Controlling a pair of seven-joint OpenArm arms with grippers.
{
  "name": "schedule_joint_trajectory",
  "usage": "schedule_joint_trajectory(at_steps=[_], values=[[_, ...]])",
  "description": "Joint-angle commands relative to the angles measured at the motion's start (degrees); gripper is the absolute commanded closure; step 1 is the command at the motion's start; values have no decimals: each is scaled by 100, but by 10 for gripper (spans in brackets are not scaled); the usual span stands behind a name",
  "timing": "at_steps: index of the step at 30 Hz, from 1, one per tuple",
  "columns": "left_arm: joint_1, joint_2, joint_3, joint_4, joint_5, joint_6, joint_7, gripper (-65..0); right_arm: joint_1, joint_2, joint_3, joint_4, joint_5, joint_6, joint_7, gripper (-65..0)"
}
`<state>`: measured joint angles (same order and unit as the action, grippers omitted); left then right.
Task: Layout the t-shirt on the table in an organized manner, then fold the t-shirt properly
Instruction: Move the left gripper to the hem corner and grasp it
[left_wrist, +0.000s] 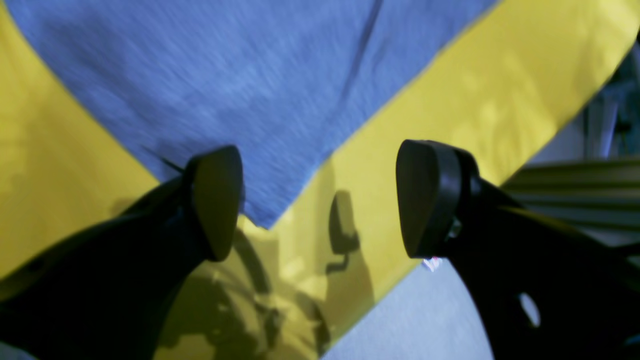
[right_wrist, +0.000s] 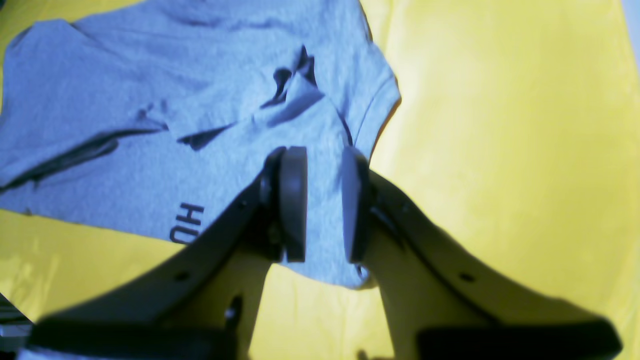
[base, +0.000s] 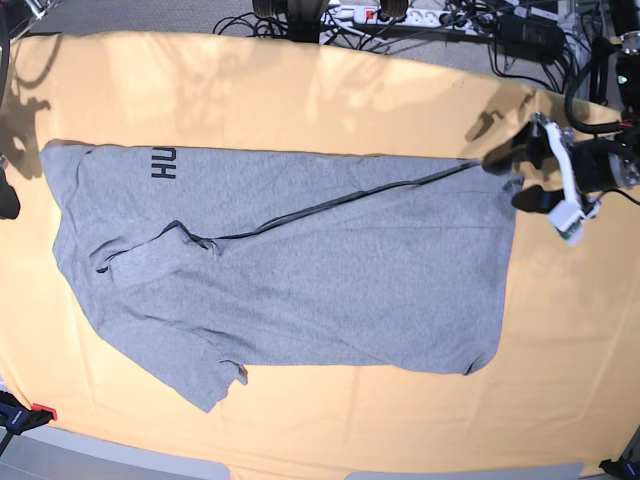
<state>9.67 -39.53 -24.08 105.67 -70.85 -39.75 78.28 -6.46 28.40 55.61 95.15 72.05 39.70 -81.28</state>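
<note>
Left wrist: your left gripper hangs with fingers spread wide over the t-shirt corner on the yellow worktop; lower squarely before closing.

Right wrist: your right gripper has fingers narrowed above the shirt's edge; no cloth sits between them.

Base: the shirt lies lengthwise, one layer folded diagonally; pull evenly.

Left pincer: jaws spread wide, nothing between the pads, hanging over a corner of the t-shirt by the desk edge. In the base view the left arm comes in from the right side, wrist angled toward the shirt's near corner. Right pincer: jaws drawn in to a narrow gap above the grey cloth, nothing between the pads. Right arm barely shows at the left edge of the base view.
</note>
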Motion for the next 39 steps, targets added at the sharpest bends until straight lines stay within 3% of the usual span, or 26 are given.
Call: schedule_joint_trajectory(at_steps=[1, 6, 12, 19, 25, 27, 31, 33, 35, 39], values=[[-76, -125, -7, 70, -114, -25, -105, -481, 33, 144, 33, 92, 146, 30, 128, -137], [-76, 0, 39, 68, -22, -25, -155, -481, 24, 144, 33, 92, 144, 30, 128, -137], [-81, 501, 39, 66, 817, -25, -181, -481, -52, 144, 33, 92, 146, 30, 128, -137], [-79, 787, 39, 66, 1106, -25, -326, -481, -52, 146, 33, 90, 125, 30, 128, -136], [-79, 811, 39, 66, 1967, 455, -872, -475, -52, 144, 33, 92, 127, 30, 128, -136], [-81, 811, 39, 66, 1987, 466, -909, -409, -52, 144, 31, 92, 127, 30, 128, -136], [-81, 811, 39, 66, 1982, 466, -911, -146, -52, 144, 31, 90, 127, 30, 128, -136], [-81, 811, 39, 66, 1982, 466, -909, -56, -52, 144, 31, 90, 127, 30, 128, -136], [-81, 811, 39, 66, 1985, 466, -911, -8, -50, 144, 31, 90, 127, 30, 128, -136], [-81, 807, 39, 66, 1985, 439, -905, 0, -52, 144, 33, 90, 125, 30, 128, -136]])
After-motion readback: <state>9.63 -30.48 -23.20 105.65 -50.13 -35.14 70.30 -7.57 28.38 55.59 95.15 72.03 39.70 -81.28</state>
